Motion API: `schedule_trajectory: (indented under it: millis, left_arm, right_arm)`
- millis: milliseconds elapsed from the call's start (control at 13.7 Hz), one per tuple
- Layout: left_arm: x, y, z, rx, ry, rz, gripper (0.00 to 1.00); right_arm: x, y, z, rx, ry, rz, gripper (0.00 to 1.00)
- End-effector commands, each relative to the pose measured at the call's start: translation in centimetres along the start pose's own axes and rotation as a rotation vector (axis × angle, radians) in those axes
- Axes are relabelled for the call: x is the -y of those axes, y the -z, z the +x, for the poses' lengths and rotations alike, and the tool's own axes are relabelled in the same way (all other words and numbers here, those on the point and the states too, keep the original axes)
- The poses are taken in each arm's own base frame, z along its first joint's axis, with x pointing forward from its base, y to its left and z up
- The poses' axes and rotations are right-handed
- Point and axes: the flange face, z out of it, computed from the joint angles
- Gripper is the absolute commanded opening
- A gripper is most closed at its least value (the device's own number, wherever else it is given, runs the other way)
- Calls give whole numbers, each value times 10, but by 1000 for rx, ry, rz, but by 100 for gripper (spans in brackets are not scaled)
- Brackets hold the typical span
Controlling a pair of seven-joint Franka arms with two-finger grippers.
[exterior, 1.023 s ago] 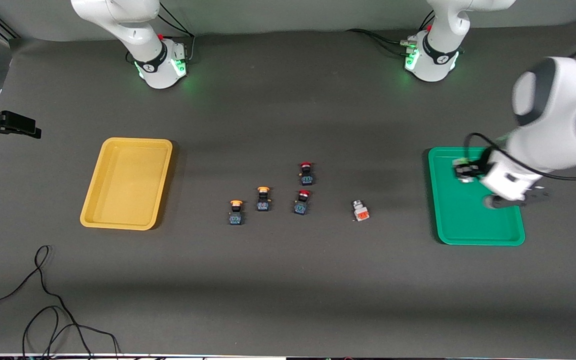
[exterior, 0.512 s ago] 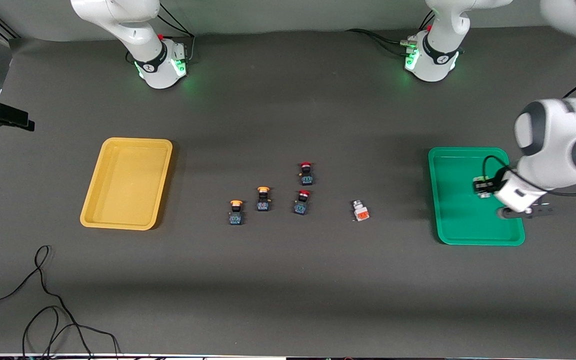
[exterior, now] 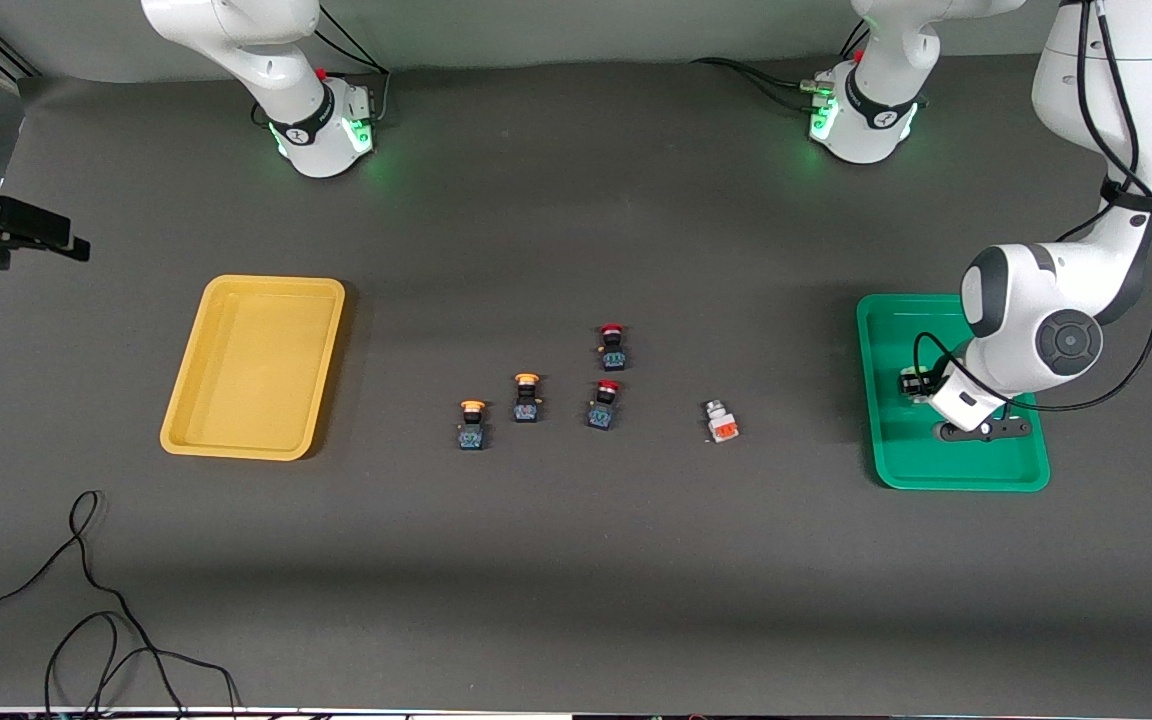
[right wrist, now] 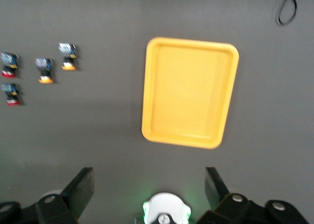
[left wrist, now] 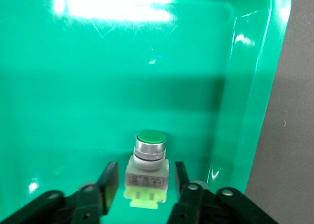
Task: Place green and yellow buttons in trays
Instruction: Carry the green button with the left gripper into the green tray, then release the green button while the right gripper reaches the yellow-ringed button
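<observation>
The green tray (exterior: 936, 470) lies at the left arm's end of the table. My left gripper (exterior: 916, 386) is low inside it. In the left wrist view the green tray (left wrist: 98, 62) fills most of the picture. The white-grey green button (left wrist: 147, 172), with a green cap and light green base, lies on the tray floor between my left gripper's (left wrist: 145, 176) fingers. The fingers are open, with a gap on each side. Two yellow-capped buttons (exterior: 473, 424) (exterior: 526, 398) stand mid-table. The yellow tray (exterior: 254, 365) is empty. My right gripper (right wrist: 148, 180) is open and empty, high above its base.
Two red-capped switches (exterior: 613, 346) (exterior: 604, 404) stand beside the yellow-capped ones. A white switch with an orange part (exterior: 721, 421) lies between them and the green tray. A black cable (exterior: 86, 600) loops at the table's near corner, at the right arm's end.
My left gripper moved about over the green tray and came down low into it. The green button now lies on the tray floor between open fingers. The right arm barely shifted.
</observation>
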Motion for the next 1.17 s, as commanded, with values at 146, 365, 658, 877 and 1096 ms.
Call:
schedule_trajectory:
  millis: [146,365,658,877,1096]
  left_arm:
    - [6,68,10,2,-11,8,100]
    - [11,169,26,35,8,1,100]
    - [-5,251,39,-21,21,-61,100]
    - [-65,253,34,-17,45,-63,100]
    - [-145,242,23,-18,89,-49,100]
  right_arm:
    - [121,-43,54,-77,-46,-15,100]
    - [182,-113,83,-4,-46,-45,100]
    - [227,-188,126,-7,-13,-64,100]
    - [258,-255,145,-15,-21,-72,100]
    - [291,-320,148,-4,-12,-90,100]
